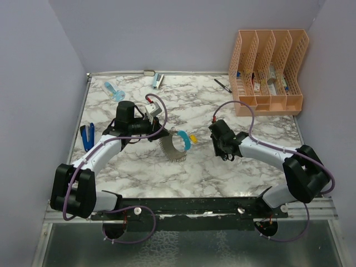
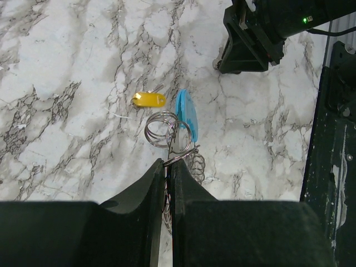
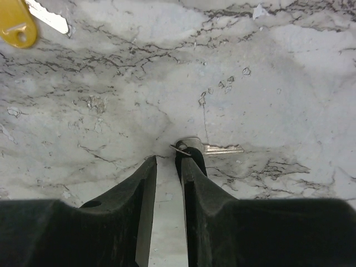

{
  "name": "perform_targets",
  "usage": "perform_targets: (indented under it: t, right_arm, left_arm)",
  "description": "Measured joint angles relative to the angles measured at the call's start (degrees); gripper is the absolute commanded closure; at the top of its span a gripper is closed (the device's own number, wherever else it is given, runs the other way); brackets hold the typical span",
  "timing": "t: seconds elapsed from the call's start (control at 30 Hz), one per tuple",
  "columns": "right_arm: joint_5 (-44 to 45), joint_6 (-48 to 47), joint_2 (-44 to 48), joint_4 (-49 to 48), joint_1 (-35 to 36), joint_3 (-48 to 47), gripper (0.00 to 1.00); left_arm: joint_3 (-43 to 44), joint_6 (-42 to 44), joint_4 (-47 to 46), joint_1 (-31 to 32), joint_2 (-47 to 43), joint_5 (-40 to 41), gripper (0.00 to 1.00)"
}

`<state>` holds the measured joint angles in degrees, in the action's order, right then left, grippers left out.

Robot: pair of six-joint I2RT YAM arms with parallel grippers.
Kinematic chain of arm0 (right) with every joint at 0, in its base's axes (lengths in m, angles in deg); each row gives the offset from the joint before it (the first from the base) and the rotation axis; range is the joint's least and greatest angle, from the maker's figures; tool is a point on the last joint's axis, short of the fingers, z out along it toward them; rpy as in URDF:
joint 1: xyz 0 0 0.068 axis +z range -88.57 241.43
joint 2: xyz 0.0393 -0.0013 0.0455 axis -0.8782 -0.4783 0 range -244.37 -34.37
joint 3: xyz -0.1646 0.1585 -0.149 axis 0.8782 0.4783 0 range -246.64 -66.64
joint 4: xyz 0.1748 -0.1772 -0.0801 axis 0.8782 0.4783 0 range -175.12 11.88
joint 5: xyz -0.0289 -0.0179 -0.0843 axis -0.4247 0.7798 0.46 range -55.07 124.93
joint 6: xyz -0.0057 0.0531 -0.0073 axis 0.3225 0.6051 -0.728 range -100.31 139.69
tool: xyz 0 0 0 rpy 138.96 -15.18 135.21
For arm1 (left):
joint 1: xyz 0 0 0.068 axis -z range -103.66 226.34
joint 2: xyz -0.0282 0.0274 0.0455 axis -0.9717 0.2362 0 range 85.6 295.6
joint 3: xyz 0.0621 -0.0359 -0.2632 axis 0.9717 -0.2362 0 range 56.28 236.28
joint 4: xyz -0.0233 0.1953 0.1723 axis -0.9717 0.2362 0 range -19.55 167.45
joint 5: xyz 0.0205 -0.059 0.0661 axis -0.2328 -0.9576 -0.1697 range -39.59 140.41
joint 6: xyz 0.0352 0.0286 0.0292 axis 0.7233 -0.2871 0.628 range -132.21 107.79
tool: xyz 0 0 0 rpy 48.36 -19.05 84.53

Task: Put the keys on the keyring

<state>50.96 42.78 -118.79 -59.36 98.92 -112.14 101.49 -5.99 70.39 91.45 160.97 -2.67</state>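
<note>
The keyring (image 1: 173,148) is a gray ribbed loop with a light-blue section (image 1: 184,139), at the table's middle. My left gripper (image 1: 160,133) is shut on it. In the left wrist view my gripper (image 2: 169,164) pinches the wire rings (image 2: 164,127) beside the blue piece (image 2: 186,110). The yellow key (image 1: 193,137) lies loose just beyond, also seen from the left wrist (image 2: 149,100) and the right wrist (image 3: 16,28). My right gripper (image 1: 213,135) is low over the table, jaws slightly apart (image 3: 168,161). The black key (image 3: 192,148), with a silver blade (image 3: 222,149), lies at my right fingertip.
A peach file organizer (image 1: 270,72) stands at the back right with a black pen (image 1: 222,85) beside it. A blue-handled tool (image 1: 87,135) lies at the left edge. A stapler (image 1: 158,81) and a small blue item (image 1: 114,90) lie at the back.
</note>
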Motion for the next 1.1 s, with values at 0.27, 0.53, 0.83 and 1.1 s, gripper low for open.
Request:
perform_targets:
  t: [0.27,0.53,0.83,1.1]
  right_arm:
    - [2.14,-2.23,0.35,0.2,-0.11,-1.16,0.62]
    - [2.56,-2.82,-2.01,0.61,-0.5,-2.43,0.62]
    - [2.49,-3.8,-4.02,0.59,-1.51,-2.43,0.83]
    - [2.32,-3.93,-5.09,0.55,-1.62,-3.21,0.94]
  left_arm:
    - [-0.02,-0.33,-0.74,-0.02,-0.02,-0.15,1.0]
    - [-0.02,-0.37,-0.79,-0.04,0.0,-0.52,1.0]
    - [-0.02,-0.39,-0.79,-0.17,0.0,-0.7,1.0]
    - [-0.02,-0.39,-0.79,-0.44,0.0,-1.03,1.0]
